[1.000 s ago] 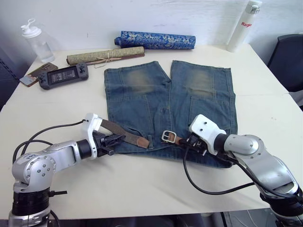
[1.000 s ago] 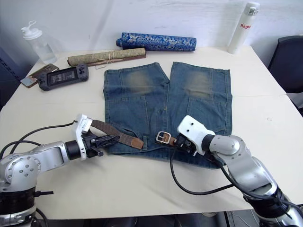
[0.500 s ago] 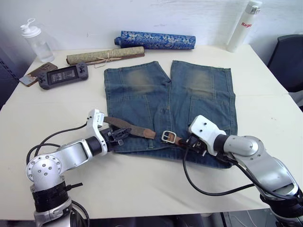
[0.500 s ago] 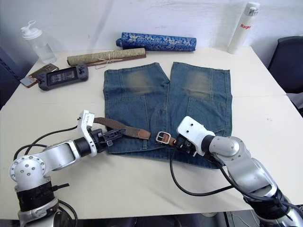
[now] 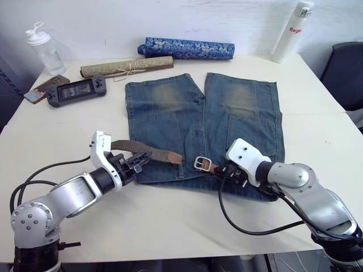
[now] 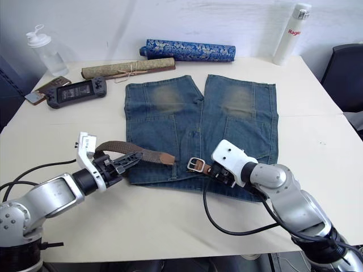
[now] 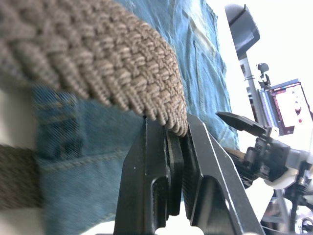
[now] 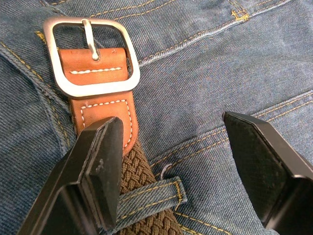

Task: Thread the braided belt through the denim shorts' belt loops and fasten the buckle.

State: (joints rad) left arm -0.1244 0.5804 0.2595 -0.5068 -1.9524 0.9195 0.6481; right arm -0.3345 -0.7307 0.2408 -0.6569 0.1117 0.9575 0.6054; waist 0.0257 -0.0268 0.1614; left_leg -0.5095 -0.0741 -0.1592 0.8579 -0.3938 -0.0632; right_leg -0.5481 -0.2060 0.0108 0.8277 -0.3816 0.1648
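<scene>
Gripping braided belt (image 5: pixel 142 150) | left pincer (image 5: pixel 131 162) raised | right pincer (image 8: pixel 181 161) spread

The two head views are looking forward and down from above the table (image 5: pixel 170 226), framing nearly the same scene with a slight sideways offset. The left wrist view is sitting very close behind the left gripper (image 7: pixel 177 128), facing along the braided belt (image 7: pixel 98 63) over the denim shorts (image 7: pixel 88 181); the background device is probably the right gripper. The right wrist view is facing down at close range onto the buckle (image 8: pixel 90 54).
</scene>
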